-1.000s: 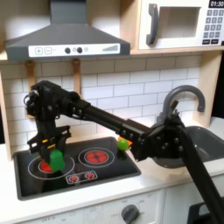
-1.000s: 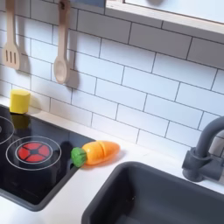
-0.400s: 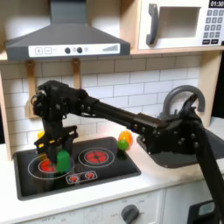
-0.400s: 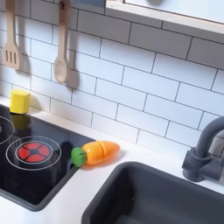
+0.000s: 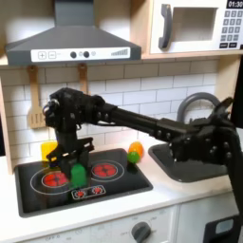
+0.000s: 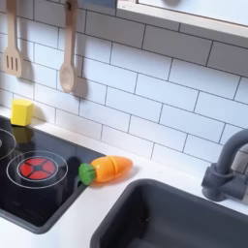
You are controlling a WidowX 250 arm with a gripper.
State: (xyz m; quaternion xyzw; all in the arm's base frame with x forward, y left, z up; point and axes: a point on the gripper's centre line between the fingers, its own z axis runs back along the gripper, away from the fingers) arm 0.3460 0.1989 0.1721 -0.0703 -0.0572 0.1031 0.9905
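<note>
In the first exterior view the black arm reaches left across the toy stove (image 5: 123,186), and my gripper (image 5: 77,169) hangs over the hob between the two red burners. It is shut on a small green object (image 5: 78,176), held just above the black surface. An orange toy carrot (image 5: 136,151) with a green end lies at the stove's back right corner. In the second exterior view the carrot (image 6: 108,169) rests on the counter beside the hob, and a yellow block (image 6: 21,110) stands against the tiled wall.
A sink basin (image 5: 195,161) with a curved grey faucet (image 5: 197,102) lies right of the stove in the first exterior view. In the second exterior view, wooden utensils (image 6: 67,60) hang on the wall, and the faucet (image 6: 229,167) stands by the sink (image 6: 165,221).
The gripper has moved to the first exterior view's right with the green object, from over the left burner to between the burners. The carrot has not moved.
</note>
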